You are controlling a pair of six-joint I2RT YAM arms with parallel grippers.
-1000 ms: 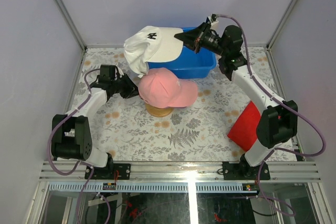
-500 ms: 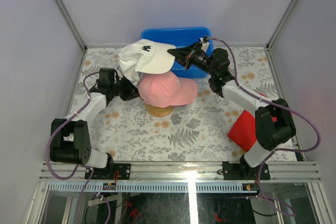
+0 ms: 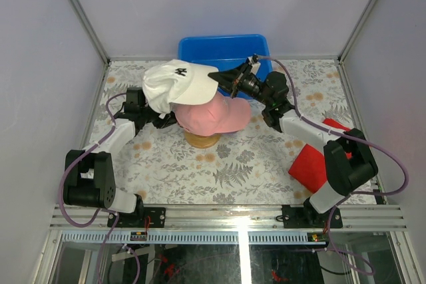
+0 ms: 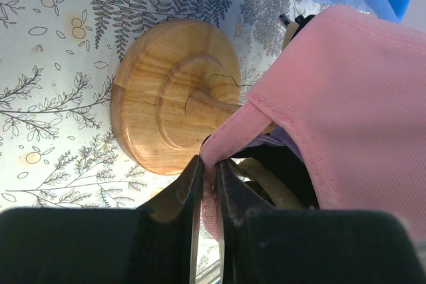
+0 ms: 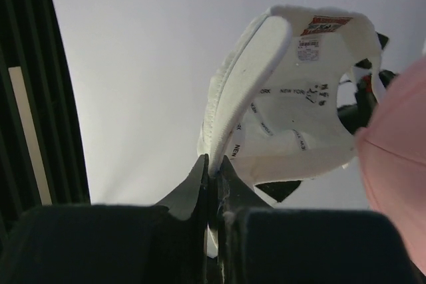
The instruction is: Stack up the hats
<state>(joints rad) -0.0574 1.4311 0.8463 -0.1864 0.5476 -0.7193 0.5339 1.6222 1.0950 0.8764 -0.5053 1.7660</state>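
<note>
Right wrist view, right claw [image 5: 214, 164]: clenched on the brim edge of the white hat [image 5: 293, 118], which hangs from it in the air with its labelled inside turned to the camera.
Left wrist view, left claw [image 4: 208, 167]: clenched on the lower rim of the pink hat [image 4: 346, 98], just beside the wooden stand [image 4: 160, 98].
White hat's place: the top external view shows it raised over the left side of the pink hat. Its crown overlaps the pink one but is not yet seated on it.
Pink hat's place: on top of the stand, near the middle of the desk [image 3: 253, 164].
Around: a blue bin [image 3: 223, 44] at the far edge; a red cloth [image 3: 313, 161] beside the right arm.
Step in hand: most likely carrying the white hat onto the stack.
Next move: it probably calls for centring the white crown over the pink one and lowering it until it sits. The right claw would then let go while the left steadies the pile.
</note>
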